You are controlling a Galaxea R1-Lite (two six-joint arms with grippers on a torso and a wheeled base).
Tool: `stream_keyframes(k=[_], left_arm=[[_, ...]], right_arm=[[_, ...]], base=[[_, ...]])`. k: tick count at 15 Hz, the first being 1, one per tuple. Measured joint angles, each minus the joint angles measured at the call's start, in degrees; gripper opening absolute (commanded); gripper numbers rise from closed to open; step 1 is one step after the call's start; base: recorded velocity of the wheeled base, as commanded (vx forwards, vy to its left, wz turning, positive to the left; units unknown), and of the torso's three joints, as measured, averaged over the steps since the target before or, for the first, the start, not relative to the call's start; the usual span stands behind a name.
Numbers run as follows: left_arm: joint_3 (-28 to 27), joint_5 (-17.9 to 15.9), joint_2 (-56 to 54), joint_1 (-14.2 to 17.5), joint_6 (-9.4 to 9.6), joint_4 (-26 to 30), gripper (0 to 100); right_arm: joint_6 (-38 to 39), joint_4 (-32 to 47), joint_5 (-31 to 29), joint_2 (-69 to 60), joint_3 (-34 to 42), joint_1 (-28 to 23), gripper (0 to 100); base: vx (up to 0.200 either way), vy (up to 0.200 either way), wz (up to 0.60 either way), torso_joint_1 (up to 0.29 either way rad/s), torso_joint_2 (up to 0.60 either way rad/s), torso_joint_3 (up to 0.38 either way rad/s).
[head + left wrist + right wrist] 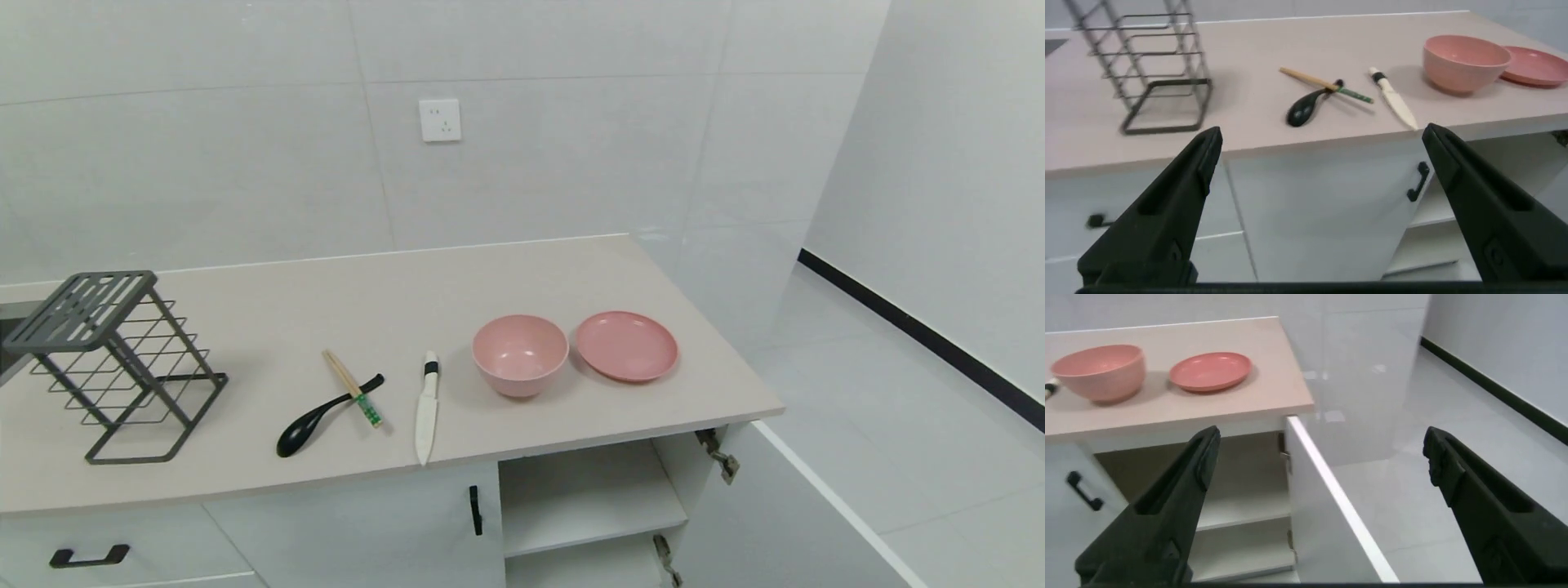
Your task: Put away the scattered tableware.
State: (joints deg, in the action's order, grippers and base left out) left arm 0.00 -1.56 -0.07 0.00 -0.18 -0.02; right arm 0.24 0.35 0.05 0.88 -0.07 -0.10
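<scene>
Lying scattered along the front of a pale countertop [408, 286], the tableware forms a loose row in the head view: a pink bowl [520, 354] stands upright, and a pink plate [626, 345] lies flat just beside it at its three o'clock, though it cannot be told whether their rims touch. At the bowl's eight o'clock lies a white knife [426, 406] with a black band on its handle, its blade tip pointing to six o'clock, right at the counter's front edge. Farther toward nine o'clock a black spoon [322, 415] lies with its scoop end toward seven o'clock, and a pair of chopsticks [353, 398] lies crossed over its handle. Well apart from these, at the counter's nine o'clock end, stands a dark wire rack [114, 363]. Below the bowl and plate a white cabinet door [767, 523] stands swung out, showing a shelf [584, 498]. The left gripper [1319, 212] hangs before the counter front, its black fingers [1159, 220] spread wide and released, grasping nothing; the right gripper [1319, 506] hangs before the opened cabinet, its fingers [1167, 510] likewise released and holding nothing
</scene>
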Motion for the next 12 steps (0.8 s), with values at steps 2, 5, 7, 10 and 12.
stream_keyframes(k=[2, 5, 7, 10, 12], left_arm=[[0.0, 0.0, 0.0, 0.1, -0.04, -0.1, 100], [0.0, 0.1, 0.0, 0.1, -0.04, 0.0, 100], [0.0, 0.1, 0.0, 0.1, -0.06, 0.0, 100], [0.0, 0.6, 0.0, 0.0, -0.15, 0.0, 100], [0.0, 0.6, 0.0, 0.1, -0.22, -0.1, 100]], right_arm=[[0.0, 0.0, 0.0, 0.0, 0.0, 0.0, 100], [0.0, 0.0, 0.0, 0.0, 0.0, 0.0, 100], [0.0, 0.0, 0.0, 0.0, 0.0, 0.0, 100], [0.0, -0.1, 0.1, 0.0, 0.0, -0.1, 100], [0.0, 0.1, 0.0, 0.0, 0.0, 0.0, 100]], base=[[0.000, 0.000, 0.00, 0.000, 0.00, 0.000], [0.000, 0.067, 0.00, 0.002, 0.00, -0.001], [0.000, 0.200, 0.00, 0.000, 0.00, 0.000], [0.000, 0.000, 0.00, 0.000, 0.00, 0.000], [0.000, 0.000, 0.00, 0.000, 0.00, 0.000]])
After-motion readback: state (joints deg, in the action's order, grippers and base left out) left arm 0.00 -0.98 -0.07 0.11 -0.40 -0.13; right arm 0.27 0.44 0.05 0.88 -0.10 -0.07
